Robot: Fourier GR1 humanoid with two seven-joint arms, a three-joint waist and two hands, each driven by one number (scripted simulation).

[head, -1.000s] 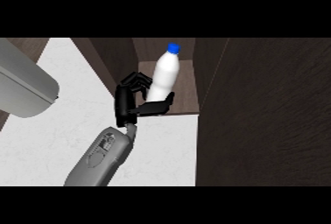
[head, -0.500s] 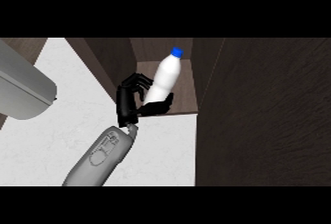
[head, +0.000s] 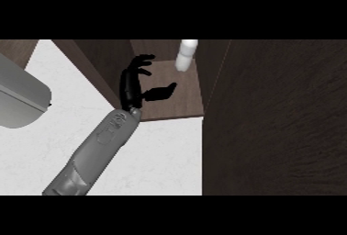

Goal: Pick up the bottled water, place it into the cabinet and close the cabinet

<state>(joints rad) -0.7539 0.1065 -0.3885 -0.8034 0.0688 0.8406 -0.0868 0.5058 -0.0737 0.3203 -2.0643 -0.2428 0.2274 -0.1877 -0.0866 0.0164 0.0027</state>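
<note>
The bottled water [head: 186,57] is a white bottle standing at the back of the open cabinet's brown shelf [head: 177,106]; its top is cut off at the view's upper edge. My left hand [head: 133,87] is open just left of the bottle and apart from it, fingers pointing into the cabinet and thumb stretched right over the shelf. Nothing is between its fingers. Its grey forearm [head: 98,147] runs down to the lower left over the white counter [head: 163,156].
A large dark wood panel [head: 278,119], the cabinet's door or side, fills the right half of the view. The cabinet's left wall [head: 102,64] stands close beside my hand. A big grey rounded shape [head: 20,96] juts in from the left edge.
My left hand has let go of the bottle and opened. The bottle now stands farther back in the cabinet, and the hand has drawn off to its left.
</note>
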